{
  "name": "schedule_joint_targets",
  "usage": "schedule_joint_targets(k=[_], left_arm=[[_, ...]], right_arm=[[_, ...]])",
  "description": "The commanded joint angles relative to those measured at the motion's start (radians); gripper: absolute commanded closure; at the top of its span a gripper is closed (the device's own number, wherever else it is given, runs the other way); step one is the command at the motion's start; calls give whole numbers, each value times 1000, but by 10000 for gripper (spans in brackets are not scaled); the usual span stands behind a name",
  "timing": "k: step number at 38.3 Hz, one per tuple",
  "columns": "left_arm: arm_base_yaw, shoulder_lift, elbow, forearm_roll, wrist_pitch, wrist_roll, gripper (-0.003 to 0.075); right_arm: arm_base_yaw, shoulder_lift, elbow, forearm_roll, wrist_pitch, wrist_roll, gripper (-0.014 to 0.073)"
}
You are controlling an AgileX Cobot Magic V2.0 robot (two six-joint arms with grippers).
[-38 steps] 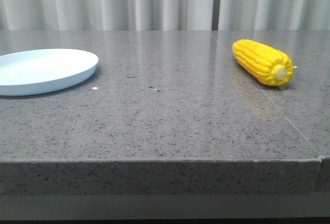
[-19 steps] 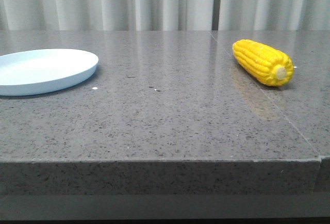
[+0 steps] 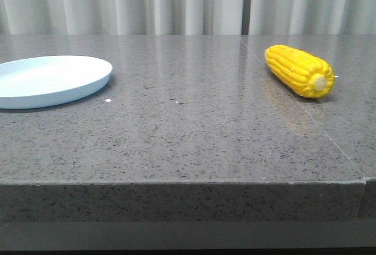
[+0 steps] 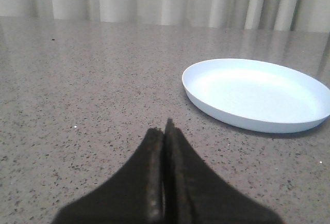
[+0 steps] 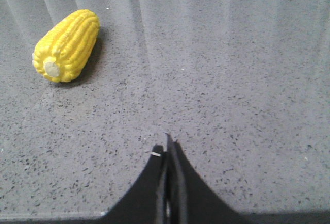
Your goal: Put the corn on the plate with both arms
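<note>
Front view: corn [image 3: 299,70] lying on table [image 3: 194,131] at right, well apart from empty plate [image 3: 50,80] at left; left gripper [image 4: 164,137] and right gripper [image 5: 166,154] pressed together, holding nothing; grasp, carry, placement all remain

A bright yellow corn cob [image 3: 299,70] lies on its side on the right half of a grey speckled stone tabletop [image 3: 194,131], its rows of kernels running lengthwise and its pale cut stem end turned toward the camera and slightly right. A round, shallow, pale blue-white plate [image 3: 50,80] (plain, with a low raised rim) sits flat at the far left, partly cut off by the picture's edge. Corn and plate are well apart.
</note>
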Motion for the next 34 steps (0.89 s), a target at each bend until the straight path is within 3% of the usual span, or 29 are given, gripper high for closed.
schedule_joint_targets(k=[1, 15, 24, 30, 34], left_arm=[[1, -17, 22, -10, -82, -2, 741], [1, -17, 22, -10, -103, -2, 741], [1, -15, -7, -10, -319, -2, 741], [1, -11, -150, -2, -243, -2, 741], [1, 3, -278, 103, -136, -2, 741]], right_arm=[[-7, -18, -22, 8, -78, -9, 715], [-7, -18, -22, 8, -92, -9, 715], [-7, -18, -63, 8, -175, -9, 713], [-7, -17, -201, 8, -145, -9, 713], [-7, 13, -314, 8, -78, -9, 713]])
